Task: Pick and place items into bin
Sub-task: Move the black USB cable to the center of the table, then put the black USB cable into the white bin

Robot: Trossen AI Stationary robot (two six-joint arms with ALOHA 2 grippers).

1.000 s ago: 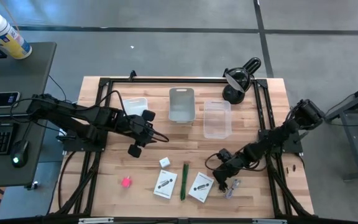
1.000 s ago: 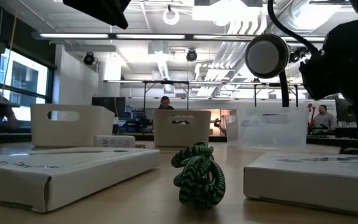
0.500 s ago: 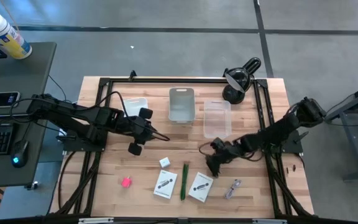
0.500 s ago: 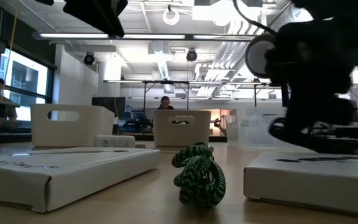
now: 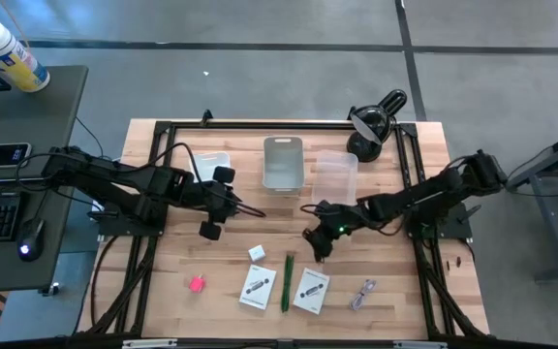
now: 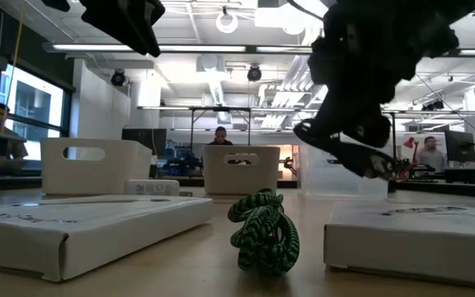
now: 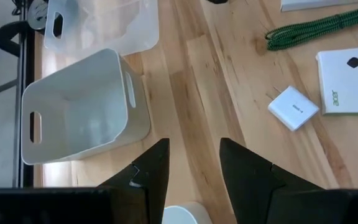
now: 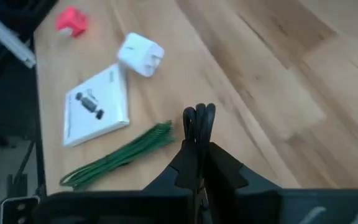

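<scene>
My right gripper (image 5: pixel 315 248) hangs over the middle of the table, shut, with a thin black cable (image 8: pixel 197 117) between its fingertips. Below and beyond it lie a green braided cord (image 8: pixel 120 163), two white cards (image 5: pixel 257 288) (image 5: pixel 312 291), a white cube (image 5: pixel 257 253), a pink block (image 5: pixel 197 284) and small silvery pieces (image 5: pixel 361 294), all flat on the wood. My left gripper (image 7: pixel 193 162) waits open above the table's left half, nothing between its fingers. A white bin (image 5: pixel 282 163) stands at the far middle. My right gripper pinches the black cable between its two shut fingers. Only two small rounded loops (image 8: pixel 197 115) show past the fingertips; the rest is hidden by the fingers. The fingers slant down toward the table's left. The cable is lifted clear of the wood.
A clear bin (image 5: pixel 337 179) stands right of the white one, and another white bin (image 5: pixel 211 165) to its left. A black desk lamp (image 5: pixel 371 124) sits at the far right corner. Bare wood lies between the bins and the row of items.
My right gripper has gone from beside the silvery pieces at the near right toward the table's middle, moving left and away from the near edge, rising and rolling about its own axis. The silvery pieces and the cards have stayed where they were.
</scene>
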